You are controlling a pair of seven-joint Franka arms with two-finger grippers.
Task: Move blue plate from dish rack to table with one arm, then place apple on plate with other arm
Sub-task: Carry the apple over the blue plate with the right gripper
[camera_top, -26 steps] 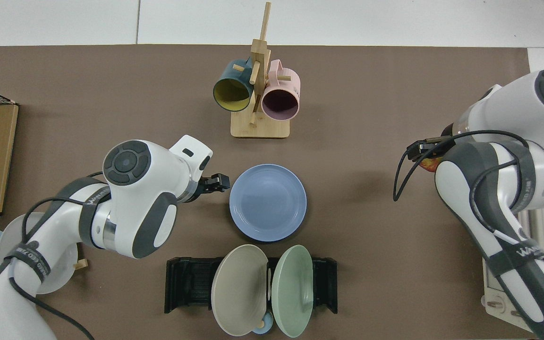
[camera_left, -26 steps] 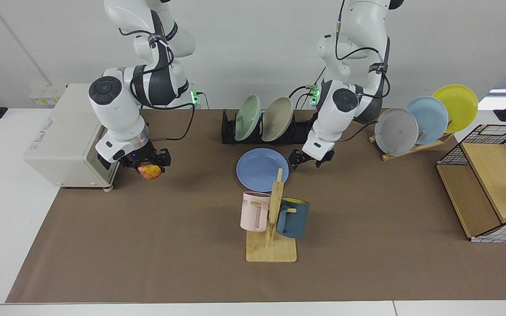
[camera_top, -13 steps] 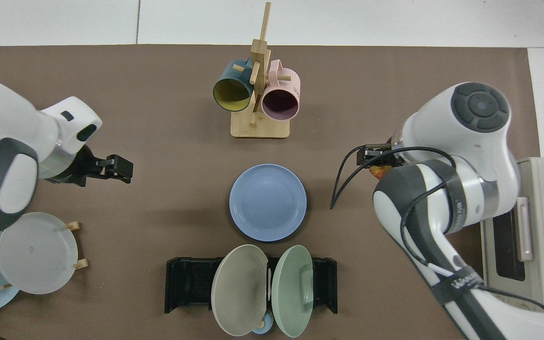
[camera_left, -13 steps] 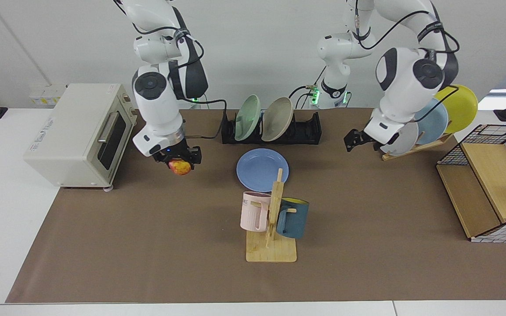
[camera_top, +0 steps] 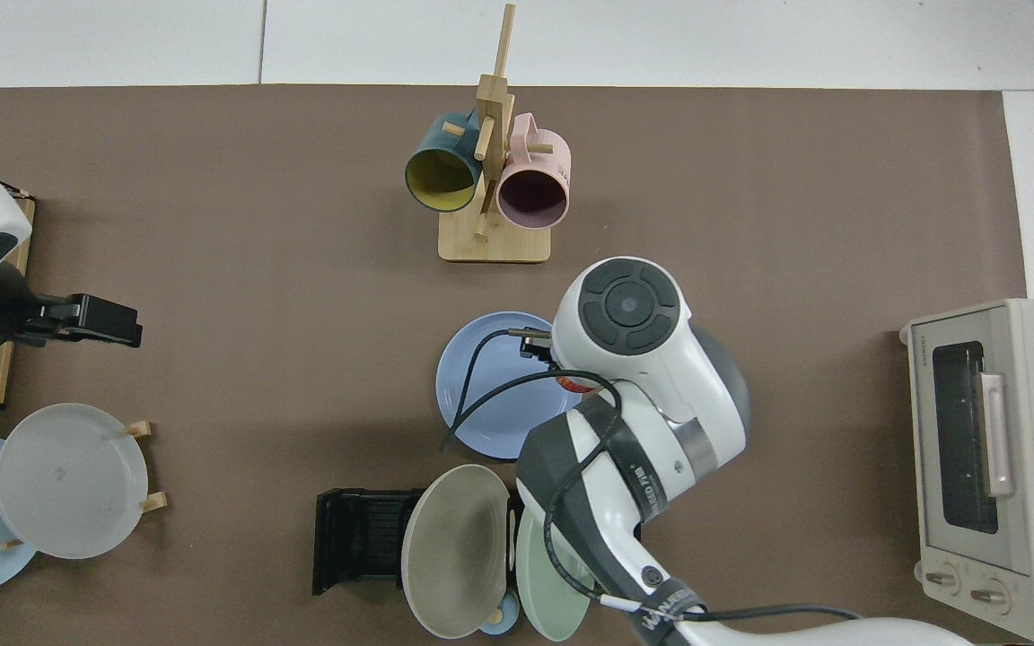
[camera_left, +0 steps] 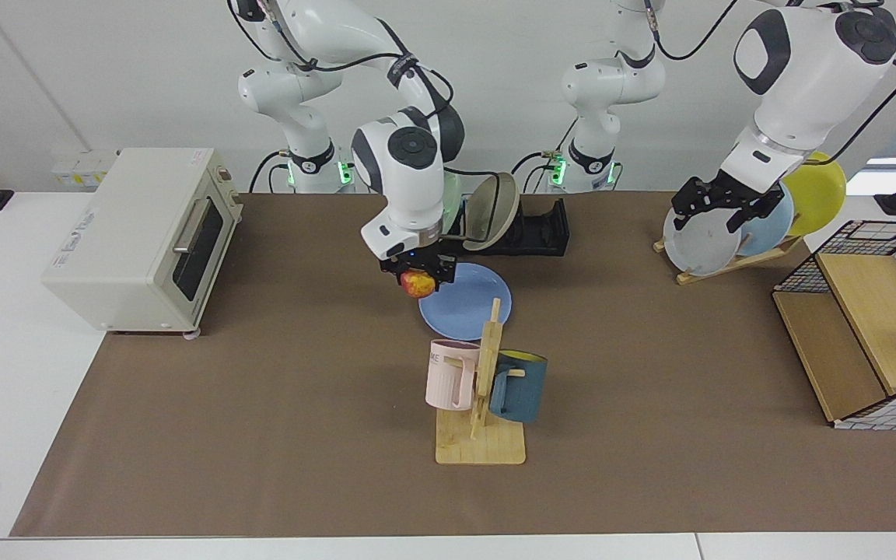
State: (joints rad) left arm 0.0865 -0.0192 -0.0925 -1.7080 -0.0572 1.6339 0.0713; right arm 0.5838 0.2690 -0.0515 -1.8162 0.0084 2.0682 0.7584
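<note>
The blue plate (camera_left: 465, 300) lies flat on the brown mat of the tabletop (camera_left: 261, 435), out of the dish rack (camera_left: 526, 229) and just in front of it, so the first half of the task looks done. In the top view the blue plate (camera_top: 490, 395) shows partly under the arm that reaches over it. The dish rack is black and sits at the far side of the mat, with a beige plate (camera_left: 492, 210) and a green plate (camera_top: 548, 574) standing in its slots.

The apple (camera_left: 417, 285) is not yet on the plate. The right gripper (camera_left: 418, 274) holds it, fingers closed around it, above the left edge of the blue plate as the facing view shows it; whether it is fully over the plate I cannot tell. What is left, by my judgement, is to bring the apple over the plate's middle, lower it and let go.

The left gripper (camera_left: 716, 204) hangs well to the right, in front of the grey plate (camera_left: 701, 241) on the slanted wooden stand, its fingers spread and holding nothing; that arm waits.

A wooden mug tree (camera_left: 481, 404) with a pink and a dark blue mug stands near the plate, on its near side, and a toaster oven (camera_left: 137, 237) sits at the far left.
</note>
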